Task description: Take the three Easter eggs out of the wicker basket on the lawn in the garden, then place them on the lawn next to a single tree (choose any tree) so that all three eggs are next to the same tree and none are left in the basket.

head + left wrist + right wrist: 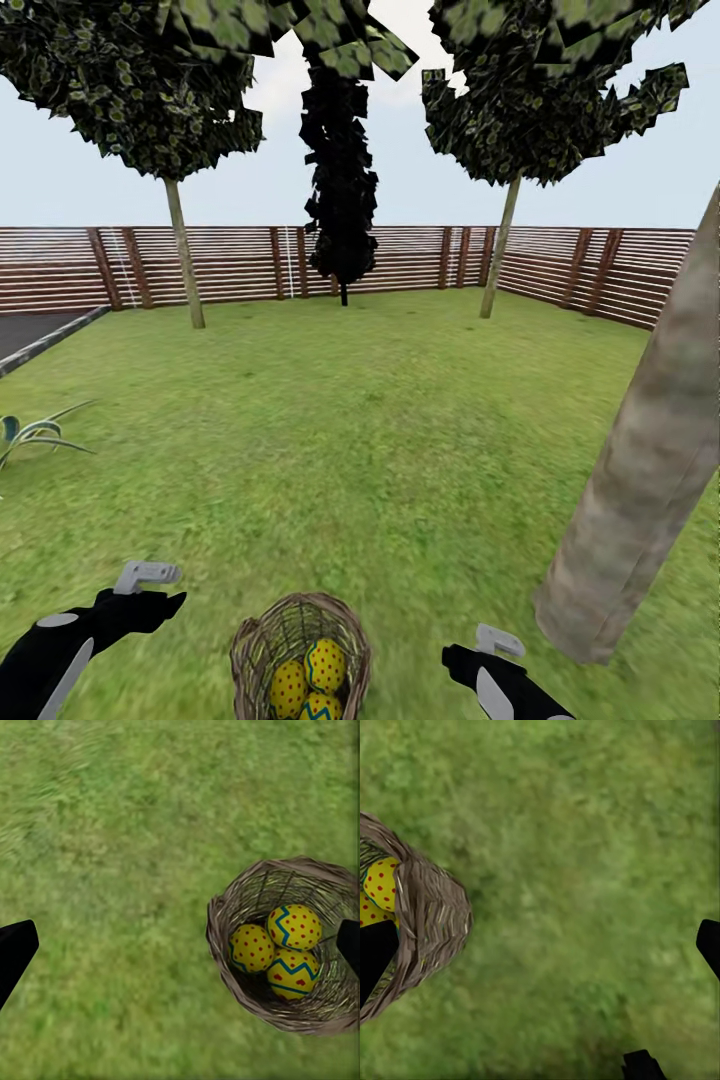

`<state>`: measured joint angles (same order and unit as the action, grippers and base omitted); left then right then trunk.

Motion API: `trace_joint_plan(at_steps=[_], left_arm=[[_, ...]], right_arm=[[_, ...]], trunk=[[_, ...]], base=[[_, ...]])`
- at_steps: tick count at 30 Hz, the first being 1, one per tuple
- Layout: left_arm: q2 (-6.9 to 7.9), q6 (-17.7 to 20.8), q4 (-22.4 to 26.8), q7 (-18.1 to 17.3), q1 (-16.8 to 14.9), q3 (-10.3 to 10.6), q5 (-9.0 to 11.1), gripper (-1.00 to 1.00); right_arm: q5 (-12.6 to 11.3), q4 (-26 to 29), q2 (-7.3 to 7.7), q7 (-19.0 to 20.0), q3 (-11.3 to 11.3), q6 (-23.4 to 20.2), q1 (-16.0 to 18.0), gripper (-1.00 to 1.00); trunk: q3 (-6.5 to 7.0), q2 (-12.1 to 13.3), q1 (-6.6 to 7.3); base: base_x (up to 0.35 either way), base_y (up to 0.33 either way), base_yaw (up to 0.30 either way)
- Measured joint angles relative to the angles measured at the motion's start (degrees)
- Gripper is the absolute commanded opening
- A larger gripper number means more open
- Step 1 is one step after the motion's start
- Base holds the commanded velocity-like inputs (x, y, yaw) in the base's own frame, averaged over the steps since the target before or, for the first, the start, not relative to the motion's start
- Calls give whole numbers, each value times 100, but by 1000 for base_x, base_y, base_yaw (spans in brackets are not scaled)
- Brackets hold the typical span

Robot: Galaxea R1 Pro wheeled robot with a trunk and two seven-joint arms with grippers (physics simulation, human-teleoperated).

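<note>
We've got the round brown woven wicker basket (300, 655) sitting on the mottled green lawn (380, 440) right between our arms, with all three small yellow Easter eggs (281, 949) inside it. The left gripper (180, 945) hangs above the grass beside the basket, fingers (15, 949) spread wide, holding nothing. Same on the right gripper (540, 945): fingers (709, 945) wide apart, empty. A thick grey-brown tree trunk (650, 450) stands close on our right.
</note>
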<state>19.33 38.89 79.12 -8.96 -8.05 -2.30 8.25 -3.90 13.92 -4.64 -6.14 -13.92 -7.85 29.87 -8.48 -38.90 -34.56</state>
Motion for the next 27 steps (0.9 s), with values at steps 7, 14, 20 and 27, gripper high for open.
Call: trace_joint_plan(at_steps=[7,14,20,27], left_arm=[[-31,-4,1,-4,1,0,-2,100],[-35,-5,1,-4,1,0,-5,100],[-43,-5,-24,-11,-1,1,-3,100],[-109,-6,-44,-22,-1,6,-4,100]], right_arm=[[0,0,0,0,3,-1,-1,100],[0,0,0,0,7,0,-1,100],[0,-2,0,6,7,-1,-1,100],[0,-5,0,2,7,-1,-3,100]], trunk=[[129,281,154],[257,563,308],[392,804,440],[562,1086,595]], base=[[0,0,-11],[0,0,-13],[0,0,-154],[0,0,-205]])
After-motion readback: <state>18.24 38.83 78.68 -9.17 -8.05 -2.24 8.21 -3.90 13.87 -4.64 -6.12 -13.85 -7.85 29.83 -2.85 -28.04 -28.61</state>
